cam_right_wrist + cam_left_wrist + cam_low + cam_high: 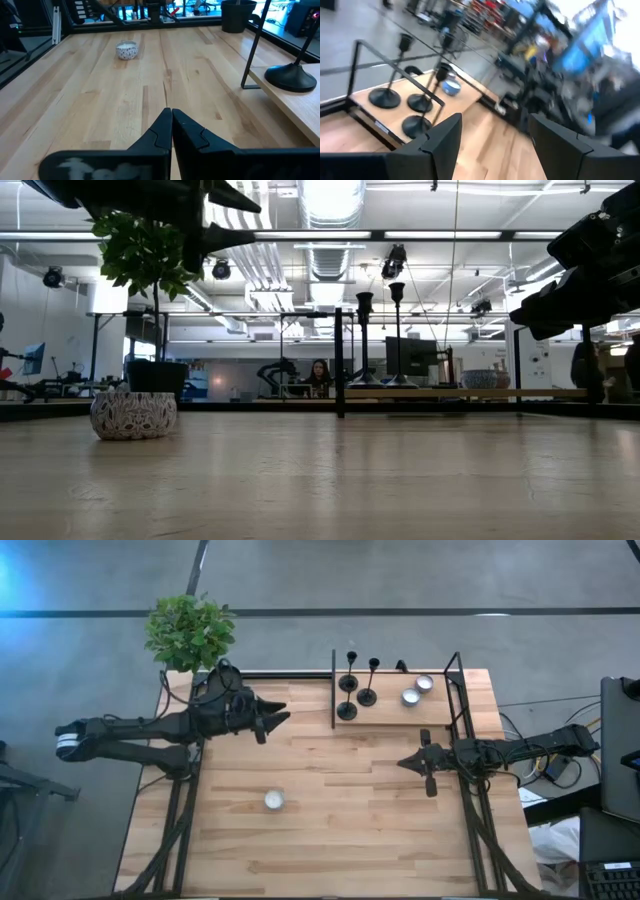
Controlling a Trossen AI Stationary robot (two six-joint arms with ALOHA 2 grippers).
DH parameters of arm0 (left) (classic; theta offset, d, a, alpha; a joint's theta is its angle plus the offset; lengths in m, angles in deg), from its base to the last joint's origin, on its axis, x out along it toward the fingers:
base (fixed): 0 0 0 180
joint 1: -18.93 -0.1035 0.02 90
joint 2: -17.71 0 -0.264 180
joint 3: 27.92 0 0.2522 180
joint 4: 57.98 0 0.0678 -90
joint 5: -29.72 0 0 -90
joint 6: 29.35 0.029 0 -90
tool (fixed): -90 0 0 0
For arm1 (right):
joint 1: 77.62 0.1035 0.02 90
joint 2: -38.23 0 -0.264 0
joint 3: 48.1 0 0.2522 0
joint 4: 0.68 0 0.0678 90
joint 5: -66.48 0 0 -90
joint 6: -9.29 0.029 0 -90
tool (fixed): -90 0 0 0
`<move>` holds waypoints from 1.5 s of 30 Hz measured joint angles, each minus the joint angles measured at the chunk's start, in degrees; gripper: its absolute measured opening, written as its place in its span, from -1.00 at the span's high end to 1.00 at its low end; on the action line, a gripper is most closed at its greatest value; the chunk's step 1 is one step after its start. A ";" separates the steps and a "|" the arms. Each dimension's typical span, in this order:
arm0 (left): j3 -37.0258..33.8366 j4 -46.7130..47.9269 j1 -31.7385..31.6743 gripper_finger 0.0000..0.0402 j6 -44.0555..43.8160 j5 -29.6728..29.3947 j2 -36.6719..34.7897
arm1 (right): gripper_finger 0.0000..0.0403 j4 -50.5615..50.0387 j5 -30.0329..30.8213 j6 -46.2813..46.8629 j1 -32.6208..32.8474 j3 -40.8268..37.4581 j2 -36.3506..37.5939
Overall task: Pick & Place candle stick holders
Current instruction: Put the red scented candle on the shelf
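Standing at 1 o'clock, 3 candle stick holders [357,690] look top-heavy; grip stems. Left gripper [268,724] gapes empty, right gripper [428,768] pinched closed, empty.

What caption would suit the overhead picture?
Three candle stick holders stand on a raised shelf while the left arm moves and the right arm waits over the wooden table.

Motion blur smeared the room beyond the candle stick holders [400,82] in the left wrist view, the picture's edge cut one holder's base [292,76] off from its top in the right wrist view, and both arms were cropped in the low view.
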 joint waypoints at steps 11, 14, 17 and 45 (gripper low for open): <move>12.21 44.64 8.27 -0.18 10.36 5.98 5.67 | 0.96 0.02 0.15 -0.02 0.02 0.02 -0.04; 14.18 46.78 11.50 -0.18 10.14 5.91 8.40 | 0.96 0.02 0.13 -0.02 0.02 0.02 -0.04; 15.55 50.85 16.57 -0.18 10.30 6.48 11.84 | 0.96 0.02 0.11 0.00 0.02 0.02 -0.04; 16.90 54.50 27.61 -0.18 0.48 6.97 24.54 | 0.96 -0.02 0.00 0.00 0.02 0.02 0.00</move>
